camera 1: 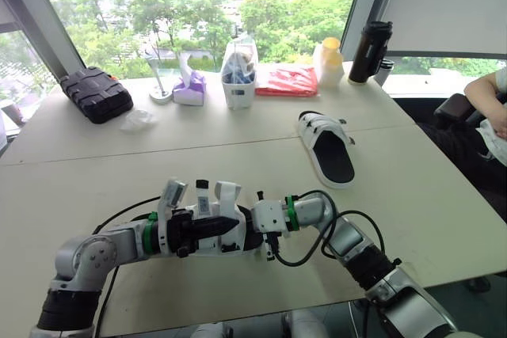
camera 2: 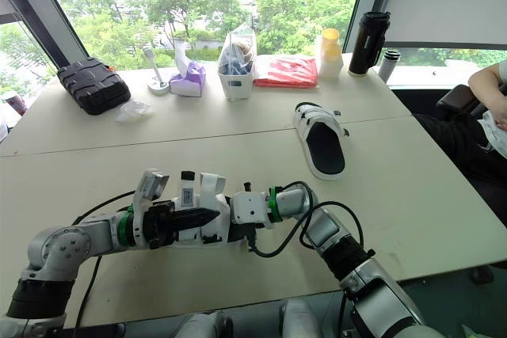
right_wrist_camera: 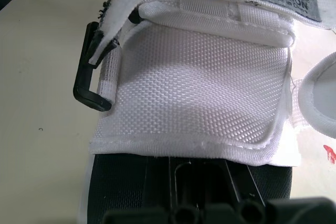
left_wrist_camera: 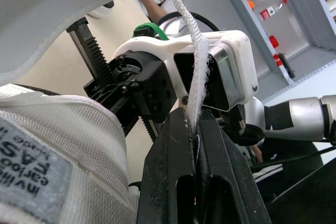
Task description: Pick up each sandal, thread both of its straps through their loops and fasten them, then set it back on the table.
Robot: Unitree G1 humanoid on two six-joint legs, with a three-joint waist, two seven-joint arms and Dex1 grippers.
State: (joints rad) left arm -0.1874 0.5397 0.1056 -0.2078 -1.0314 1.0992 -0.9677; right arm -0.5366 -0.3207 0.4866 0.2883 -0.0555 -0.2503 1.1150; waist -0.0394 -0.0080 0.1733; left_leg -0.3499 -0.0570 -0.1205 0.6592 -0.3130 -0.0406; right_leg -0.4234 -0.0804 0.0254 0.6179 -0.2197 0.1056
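One white sandal with a black sole (camera 1: 215,225) is held just above the table's near edge between both grippers, one of its straps (camera 1: 226,193) standing up loose. My left gripper (camera 1: 198,231) reaches in from the left, and its fingers (left_wrist_camera: 173,182) are shut on a white strap edge (left_wrist_camera: 195,72). My right gripper (camera 1: 247,229) holds the sandal's other end. The woven upper (right_wrist_camera: 199,93) and a black strap loop (right_wrist_camera: 86,85) are close up in the right wrist view. The second sandal (camera 1: 326,148) lies flat on the table (camera 1: 428,187) at the right.
Along the far edge by the window stand a black case (camera 1: 95,94), a purple tissue box (camera 1: 188,89), a white container (camera 1: 238,77), a red packet (camera 1: 287,81), a yellow-capped bottle (camera 1: 329,61) and a black flask (camera 1: 369,51). A person (camera 1: 487,108) sits at the right.
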